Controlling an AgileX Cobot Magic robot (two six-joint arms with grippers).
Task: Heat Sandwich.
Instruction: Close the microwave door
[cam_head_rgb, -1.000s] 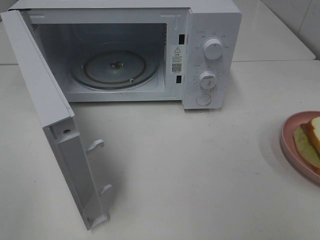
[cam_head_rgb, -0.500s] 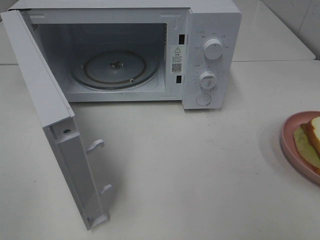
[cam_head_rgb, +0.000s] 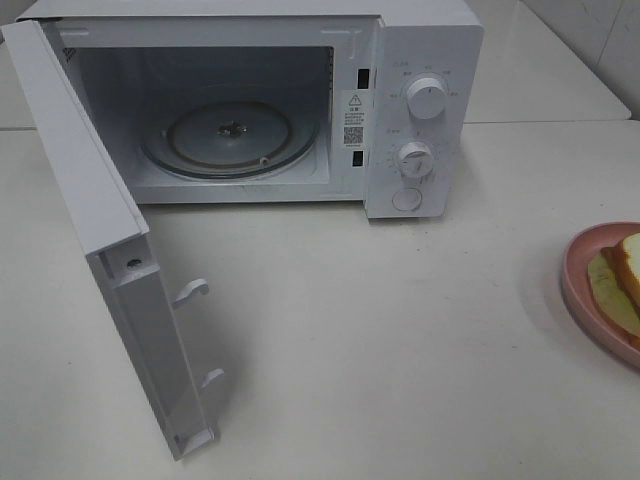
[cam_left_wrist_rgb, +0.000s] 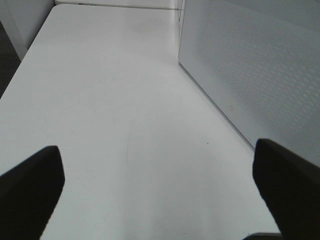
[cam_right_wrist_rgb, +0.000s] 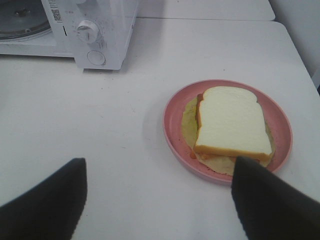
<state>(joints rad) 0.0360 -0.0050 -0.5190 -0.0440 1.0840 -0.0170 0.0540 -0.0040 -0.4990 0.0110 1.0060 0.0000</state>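
the right gripper (cam_right_wrist_rgb: 157, 200) hangs with its two dark fingers (cam_right_wrist_rgb: 42, 202) spread wide and nothing between them, above the white table (cam_right_wrist_rgb: 100, 130). just ahead of the fingers sits the sandwich (cam_right_wrist_rgb: 231, 124), white bread with a tan crust edge and a yellow-green layer showing under it, lying flat on a round pink plate (cam_right_wrist_rgb: 172, 125); one finger overlaps the plate's near rim in the right wrist view, though whether it touches cannot be told. the left gripper (cam_left_wrist_rgb: 160, 192) is likewise released, its fingers (cam_left_wrist_rgb: 30, 192) far apart over bare tabletop, empty, with the perforated face of the microwave door (cam_left_wrist_rgb: 250, 70) standing just beside it. in the high view neither gripper shows. the white microwave (cam_head_rgb: 420, 100) stands at the back of the table with its door (cam_head_rgb: 110, 250) swung fully open to the left, the glass turntable (cam_head_rgb: 230, 135) bare inside, two knobs (cam_head_rgb: 427, 98) and a round button on its control panel. the sandwich and plate lie at the table's right edge, well apart from the microwave, partly cut off by the frame.
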